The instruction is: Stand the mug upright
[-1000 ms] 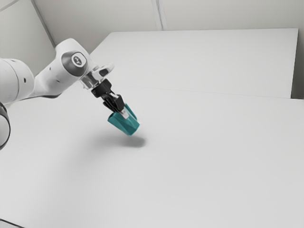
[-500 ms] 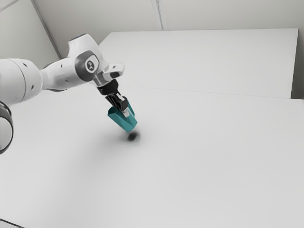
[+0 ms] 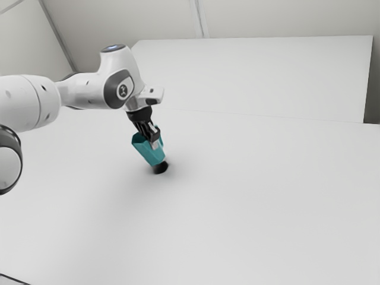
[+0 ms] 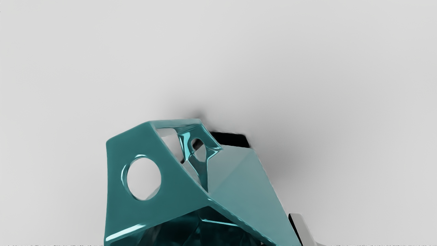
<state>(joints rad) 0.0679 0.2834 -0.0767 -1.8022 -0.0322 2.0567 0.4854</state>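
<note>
Leaning with its mouth up toward the exterior view's left and its base down, the teal mug point(image 3: 148, 151) lies partway between its side and upright, so I judge the job well along but unfinished. The gripper point(image 3: 155, 143) is pinching it, one fingertip point(image 4: 302, 227) showing against its wall in the wrist view. It is over the exterior view's left part of the tabletop point(image 3: 249, 202), well in from the far edge and well apart from the corner at the lower left. A dark shadow point(image 3: 160, 168) sits right under the base; whether base and tabletop touch, I cannot tell. What seems left is straightening the mug, settling its base flat and letting go.
</note>
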